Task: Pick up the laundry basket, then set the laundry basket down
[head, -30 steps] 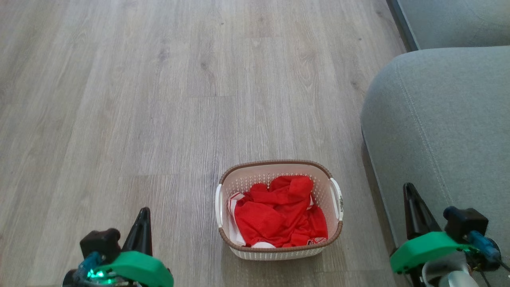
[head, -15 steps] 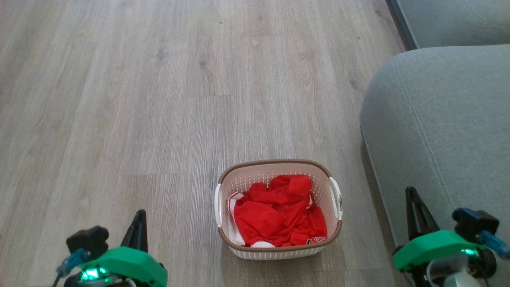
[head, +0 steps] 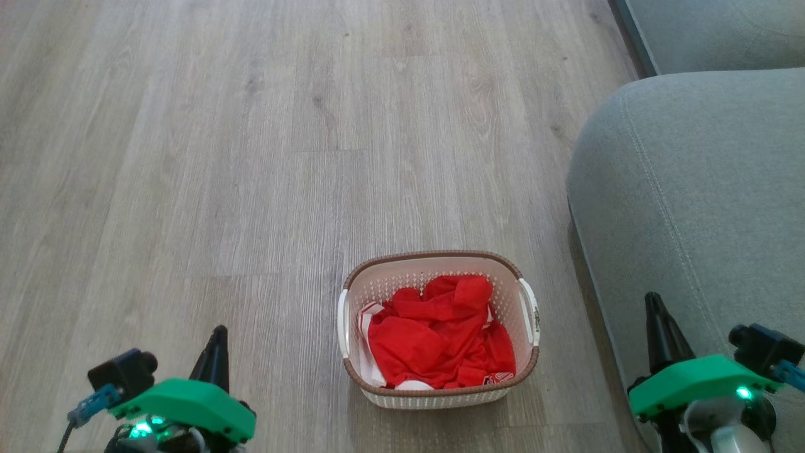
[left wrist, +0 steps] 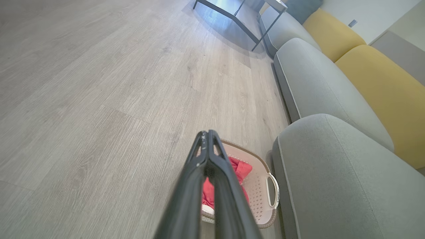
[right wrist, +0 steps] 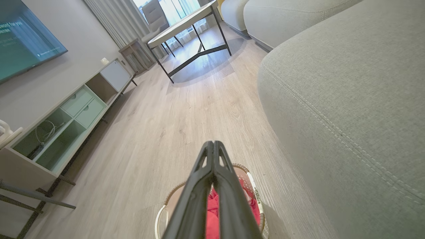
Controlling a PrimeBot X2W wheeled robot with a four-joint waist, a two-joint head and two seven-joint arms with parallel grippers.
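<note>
The laundry basket [head: 440,400] sits on the wood-look floor [head: 251,157] right in front of the robot, close to the arm of the grey sofa [head: 692,189], between the two grippers but apart from both. It has not been lifted yet.

The left gripper [head: 219,335] hangs low at the robot's left with its dark fingers pressed together and nothing between them. The right gripper [head: 654,305] hangs over the sofa's edge, its fingers pressed together too.

To my eye the basket should be light. It is thin perforated plastic holding a crumpled red garment [head: 440,340] with some white trim, soft cloth that adds little weight and will not roll about. The walls probably flex if squeezed, and the smooth plastic could slip under a pinch.

The brown woven-look rim [head: 434,257] looks like the stiffest part. The two white side handles, one on the robot's left [head: 343,324] and one on its right [head: 533,314], are the obvious places to take hold.

One handle for each gripper would keep the basket level. A lift by a single handle would likely tip it, and the cloth might spill. The right handle is near the sofa, so I judge that side tighter to reach, and both pairs of fingers would have to spread first.
</note>
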